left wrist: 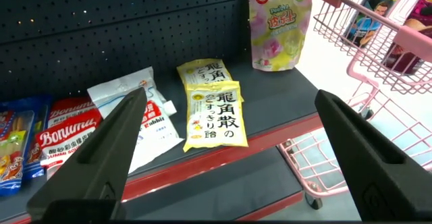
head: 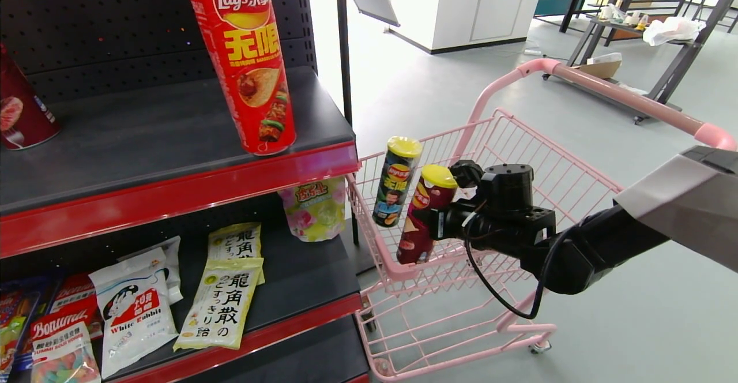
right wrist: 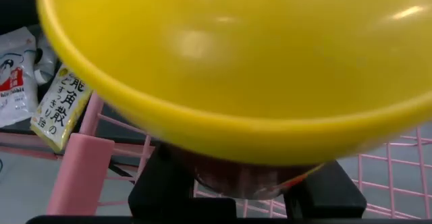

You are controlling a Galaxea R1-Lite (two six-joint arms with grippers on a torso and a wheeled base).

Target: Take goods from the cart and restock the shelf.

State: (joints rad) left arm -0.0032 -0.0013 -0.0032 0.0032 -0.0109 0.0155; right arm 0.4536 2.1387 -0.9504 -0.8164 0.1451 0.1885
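My right gripper (head: 443,221) is shut on a dark red chip can with a yellow lid (head: 420,227), held slightly tilted inside the pink cart (head: 398,270), its lower end level with the cart's front rim. In the right wrist view the yellow lid (right wrist: 229,62) sits close above the gripper (right wrist: 246,193). Beside it in the cart is a black chip can with a yellow lid (head: 396,181). My left gripper (left wrist: 229,177) hangs open before the lower shelf (left wrist: 270,82), with nothing between its fingers.
The upper shelf (head: 144,135) holds a tall red chip can (head: 245,54) and a dark red can (head: 20,112) at far left, with free room between them. Several snack bags (head: 222,302) lie on the lower shelf. A pole (head: 345,54) stands between shelf and cart.
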